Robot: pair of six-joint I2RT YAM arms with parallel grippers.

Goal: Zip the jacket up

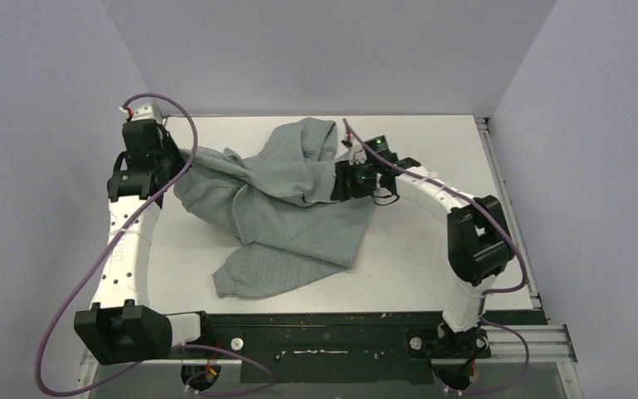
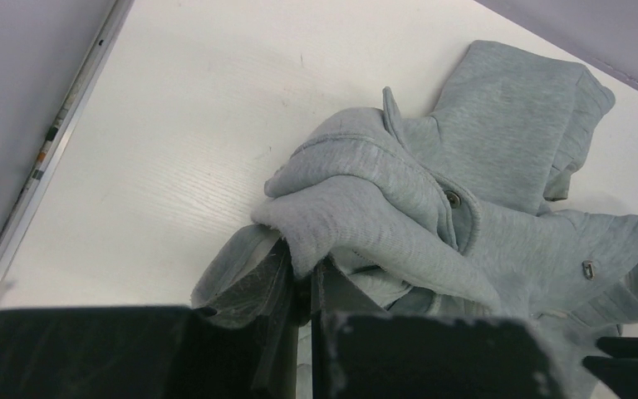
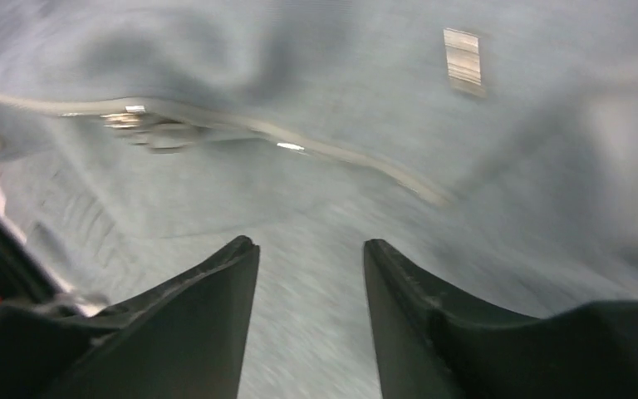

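The light grey jacket (image 1: 287, 208) lies crumpled in the middle of the table, hood toward the left. My left gripper (image 1: 183, 155) is at its left edge. In the left wrist view it (image 2: 309, 271) is shut on a thick fold of the jacket (image 2: 498, 150). My right gripper (image 1: 331, 186) hovers over the garment's right side. In the right wrist view it (image 3: 309, 247) stands open with only blurred grey fabric (image 3: 316, 324) between the fingers. The pale zipper (image 3: 341, 158) runs across above them, with a metal slider (image 3: 154, 131) at the left.
White table (image 1: 432, 249) with a metal rail (image 1: 498, 174) along its right edge. Grey walls close in at the back and sides. A metal snap (image 2: 453, 198) and a small metal piece (image 2: 587, 268) show on the fabric. A small label (image 3: 463, 60) sits on the cloth.
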